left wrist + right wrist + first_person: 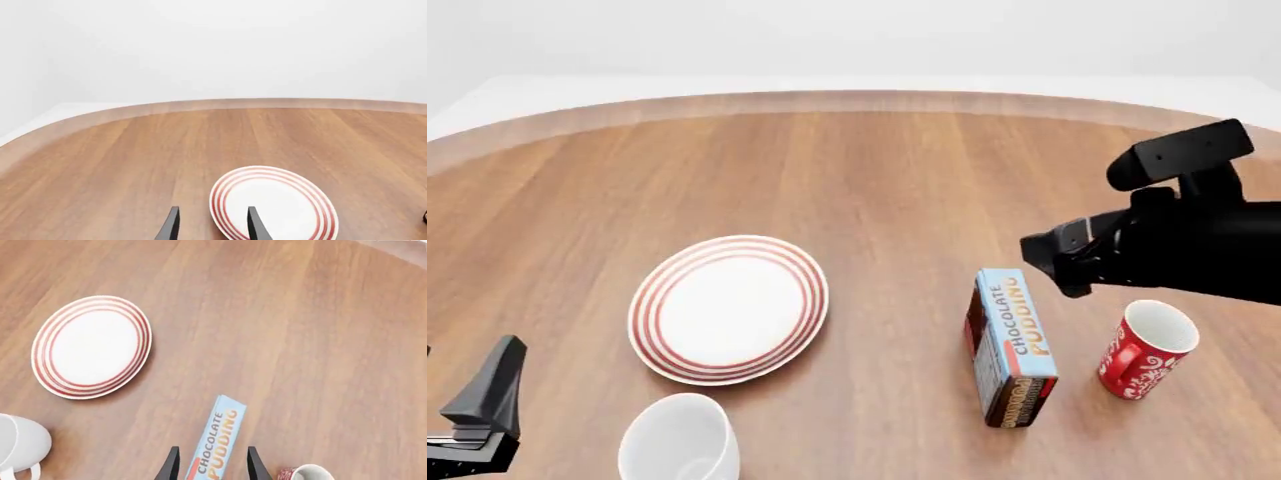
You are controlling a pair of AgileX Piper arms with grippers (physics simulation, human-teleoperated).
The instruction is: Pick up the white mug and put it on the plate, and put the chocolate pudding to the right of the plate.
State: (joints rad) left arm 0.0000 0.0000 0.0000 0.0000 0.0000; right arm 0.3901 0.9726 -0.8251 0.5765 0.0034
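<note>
The plate (729, 309), white with red rings round its rim, lies flat on the wooden table (868, 170) left of centre in the front view, and nothing sits on it. Just below it, at the bottom edge of that frame, the white mug (678, 452) stands upright with its mouth showing; it is close to the plate's near rim but not on it. In the right wrist view the same mug (20, 445) shows at the lower left corner, partly cut off.

The chocolate pudding (1012, 346) carton rests right of centre in the front view, long side running up and down the frame, light-blue lettered face up. It sits well apart from the plate. Beside it toward the lower right stands a red mug (1144, 351) with a white pattern, upright and near the carton without touching.

The right gripper (211, 462) hangs above the carton with its two dark fingers spread either side of the pudding's (217, 445) blue face, open and gripping nothing. Its arm fills the right edge of the front view.

The left gripper (211, 224) is open too, empty, with the plate's (273, 205) edge seen between and beyond its fingers. In the front view only a dark piece of the left arm shows at the lower left corner.
</note>
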